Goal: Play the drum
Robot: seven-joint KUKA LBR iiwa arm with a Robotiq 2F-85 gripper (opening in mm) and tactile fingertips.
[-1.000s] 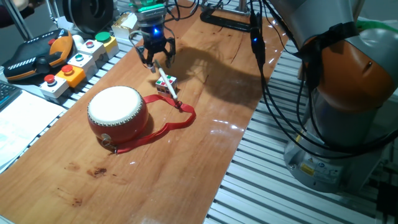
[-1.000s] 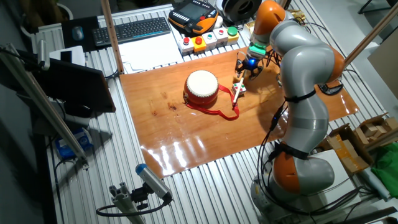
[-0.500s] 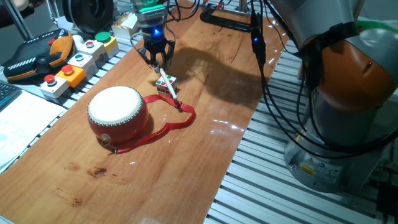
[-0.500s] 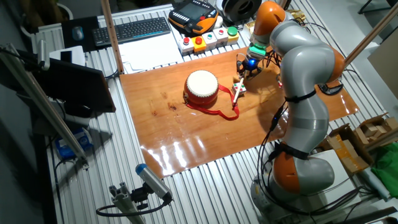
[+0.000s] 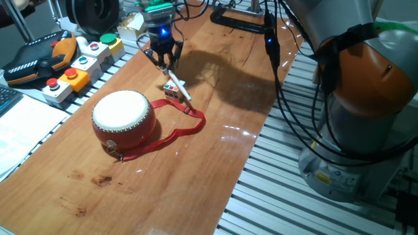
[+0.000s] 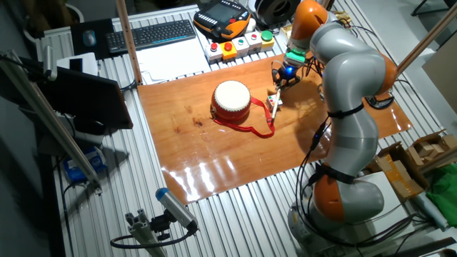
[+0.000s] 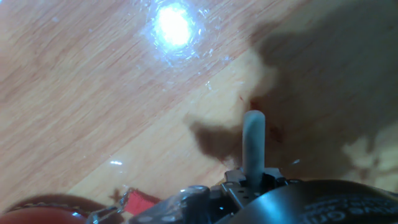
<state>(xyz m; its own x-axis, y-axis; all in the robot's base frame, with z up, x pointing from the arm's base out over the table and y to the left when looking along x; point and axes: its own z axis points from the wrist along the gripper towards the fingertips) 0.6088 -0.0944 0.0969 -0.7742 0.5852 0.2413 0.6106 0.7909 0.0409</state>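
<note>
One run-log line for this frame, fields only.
phase: pickup | gripper: shut on drumstick | drumstick: far end by puzzle cube | drum: untouched

We see even overhead light and sharp fixed views. Glare spots the glossy surface (image 5: 228, 134), and the arm's shadow darkens it. The hand view is blurred.

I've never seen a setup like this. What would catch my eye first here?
Probably the red drum with its cream-white top, sitting on the wooden table with its long red strap trailing toward the arm. Just behind it, the gripper is shut on a white drumstick, whose far end lies over a small multicoloured cube.
</note>
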